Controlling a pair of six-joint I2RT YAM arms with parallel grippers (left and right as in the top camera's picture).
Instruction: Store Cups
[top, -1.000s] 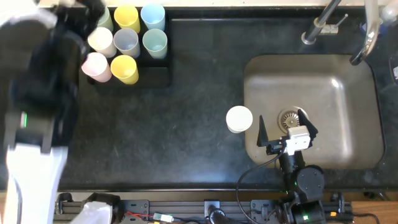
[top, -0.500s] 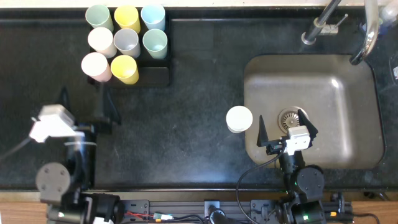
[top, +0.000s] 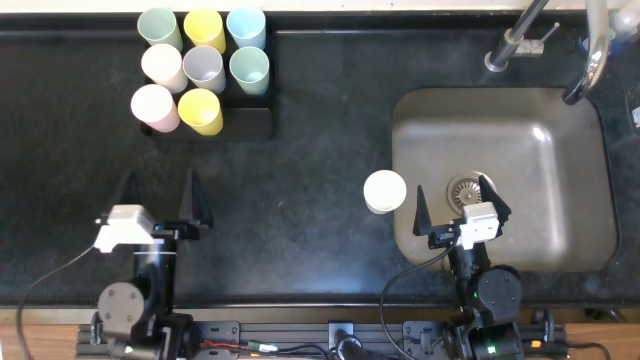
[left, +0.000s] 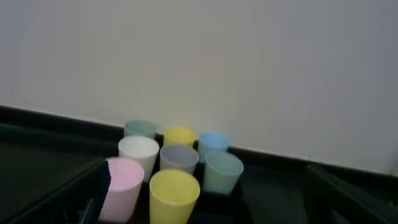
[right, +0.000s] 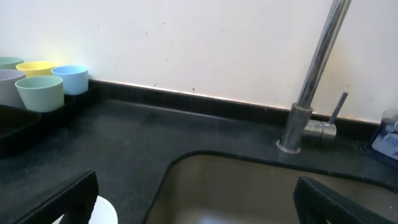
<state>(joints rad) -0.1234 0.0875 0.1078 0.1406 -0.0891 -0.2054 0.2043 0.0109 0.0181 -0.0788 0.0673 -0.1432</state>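
Several pastel cups stand upright in a black tray (top: 255, 122) at the back left, among them a pink cup (top: 153, 105) and a yellow cup (top: 200, 110) at the tray's front. In the left wrist view the pink cup (left: 123, 188) and the yellow cup (left: 172, 195) are the nearest ones. A lone white cup (top: 385, 191) stands on the counter beside the sink's left rim. My left gripper (top: 160, 180) is open and empty near the front of the counter, well short of the tray. My right gripper (top: 450, 188) is open over the sink, just right of the white cup (right: 99, 213).
The steel sink (top: 560, 150) takes up the right side, with a faucet (top: 515, 40) behind it. The dark counter (top: 300, 220) stretches between the tray and the sink. A wall runs along the back edge.
My left arm has pulled back from the tray toward the counter's front left, with its gripper open and empty. The pink cup stays in the tray. The right arm has not moved.
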